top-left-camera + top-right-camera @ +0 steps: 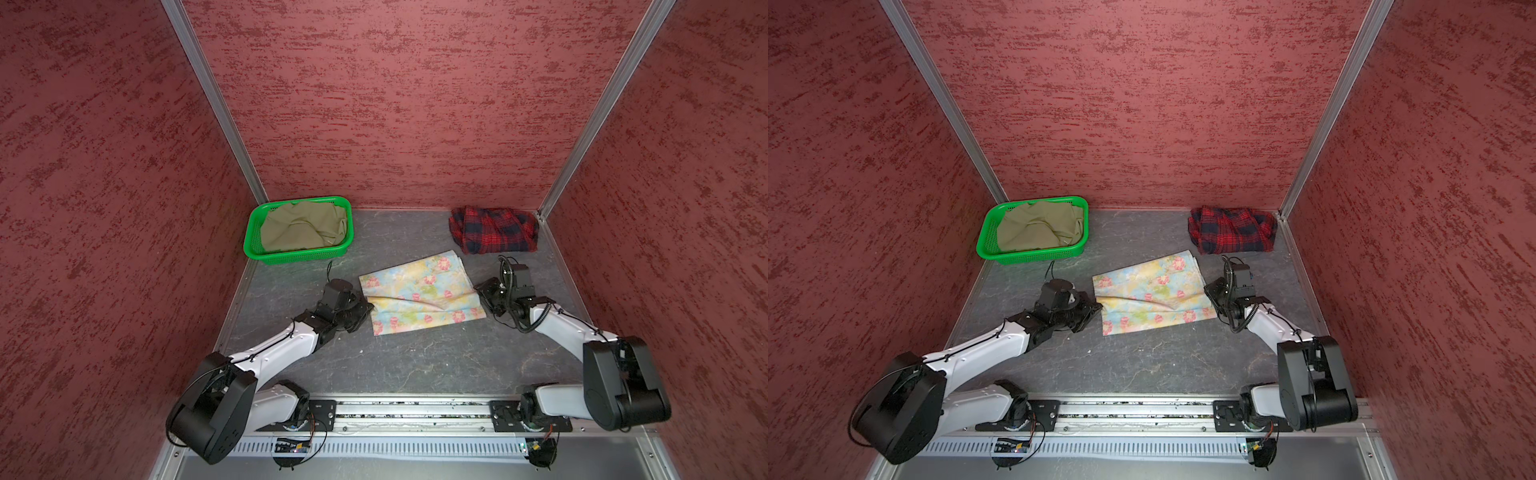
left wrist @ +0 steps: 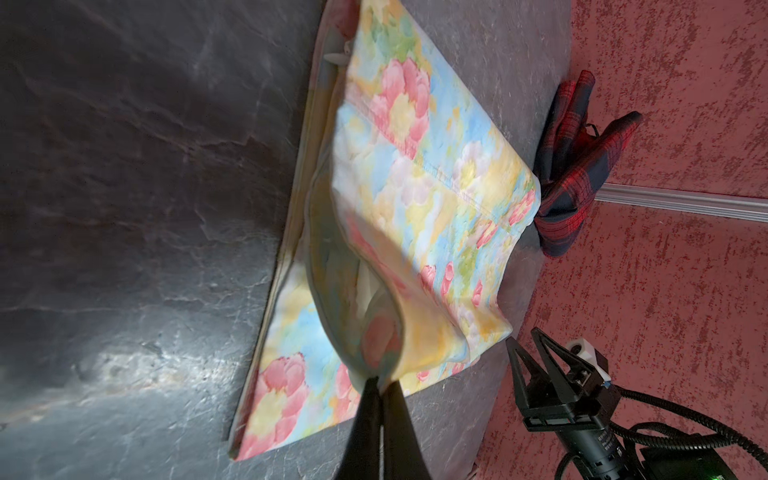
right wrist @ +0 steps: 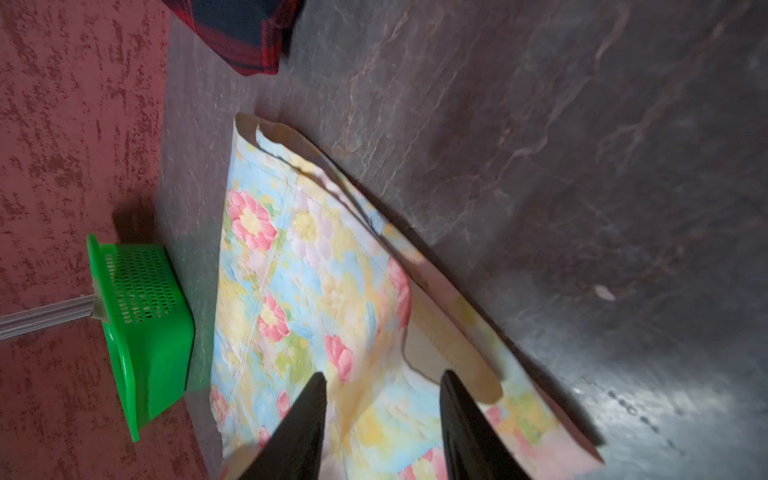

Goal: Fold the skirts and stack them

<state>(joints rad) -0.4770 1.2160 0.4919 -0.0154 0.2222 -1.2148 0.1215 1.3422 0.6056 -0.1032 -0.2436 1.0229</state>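
Left claw pinches floral skirt edge, likely for folding; right claw spread at opposite edge, gripping nothing.

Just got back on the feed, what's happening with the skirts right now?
The left tool is shut on an edge of the floral skirt, lifting it slightly off the table. The right tool stands open at the skirt's opposite edge, gripping nothing. The plaid skirt lies bundled in the far right corner, and the olive skirt sits crumpled in the green basket, not yet folded.
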